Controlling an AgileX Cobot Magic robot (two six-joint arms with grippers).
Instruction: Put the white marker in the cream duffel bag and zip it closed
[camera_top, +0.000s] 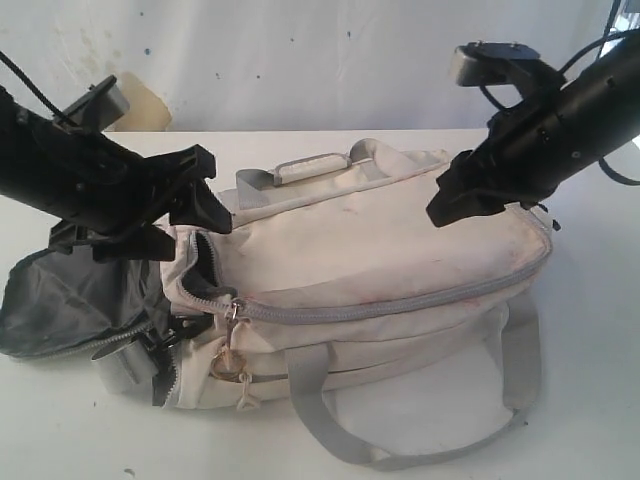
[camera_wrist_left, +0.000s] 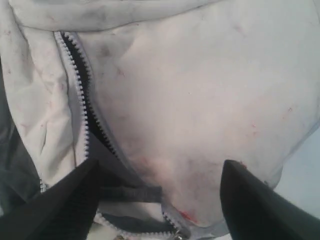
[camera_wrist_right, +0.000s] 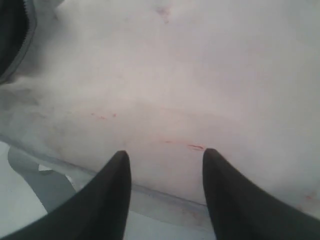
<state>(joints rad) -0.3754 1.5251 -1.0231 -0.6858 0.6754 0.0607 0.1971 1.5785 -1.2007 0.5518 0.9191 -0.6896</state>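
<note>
Left wrist view: left claw (camera_wrist_left: 160, 164) gapes empty over the cream duffel bag (camera_wrist_left: 210, 75); right claw (camera_wrist_right: 166, 152) parted, also empty.

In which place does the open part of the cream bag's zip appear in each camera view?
Exterior view: open zip gap at the left end of the cream duffel bag.
Left wrist view: the gap, a dark slit between zip teeth.
Right wrist view: a dark grey-edged patch; cannot tell if it is the gap.
Shared landmark: the bag's pink-stained top panel.
</note>
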